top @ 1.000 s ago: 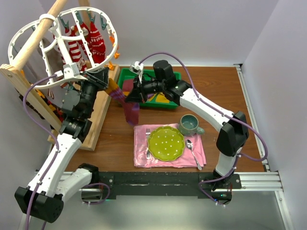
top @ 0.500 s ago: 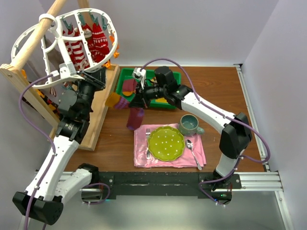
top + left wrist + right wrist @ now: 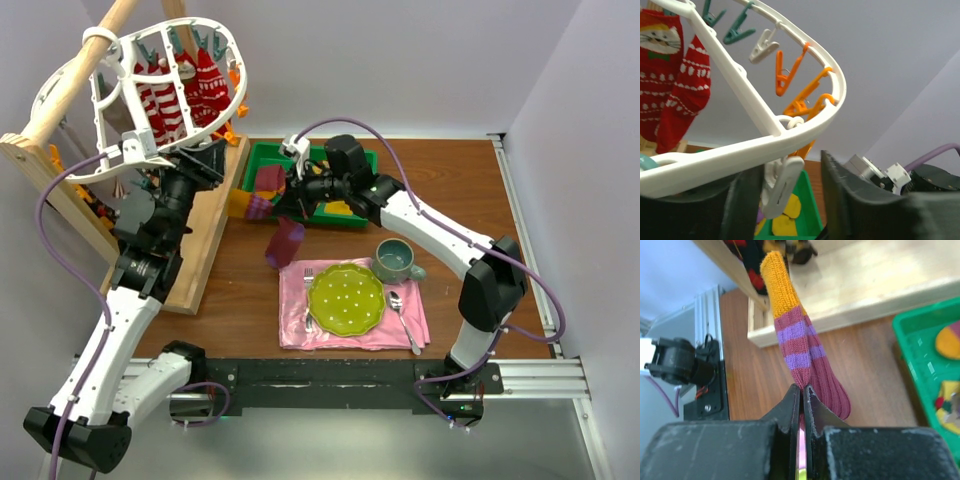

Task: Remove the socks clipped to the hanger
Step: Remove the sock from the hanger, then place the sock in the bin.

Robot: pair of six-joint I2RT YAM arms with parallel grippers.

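Observation:
The white oval hanger [image 3: 140, 90] hangs from the wooden pole at the top left, with red-and-white socks [image 3: 185, 95] clipped inside it. Seen from the left wrist, its rim [image 3: 740, 155] crosses just above my left gripper [image 3: 790, 200]. That gripper is open, and a white clip [image 3: 782, 185] hangs between its fingers, close to the left one. Orange clips [image 3: 790, 75] and the red socks [image 3: 670, 90] hang further along. My right gripper [image 3: 802, 390] is shut on a maroon sock [image 3: 805, 355] with purple stripes and a yellow end. This sock [image 3: 283, 240] dangles above the table.
A green bin [image 3: 355, 160] holding more socks sits behind the right gripper. A pink napkin [image 3: 295, 315] carries a green plate [image 3: 346, 297], a fork and a spoon, with a teal mug [image 3: 395, 260] beside it. The wooden rack base [image 3: 205, 250] runs along the left.
My left jaws have widened off the white clip. The maroon sock has come away from the hanger with my right gripper, moving right and down. The hanger has swung.

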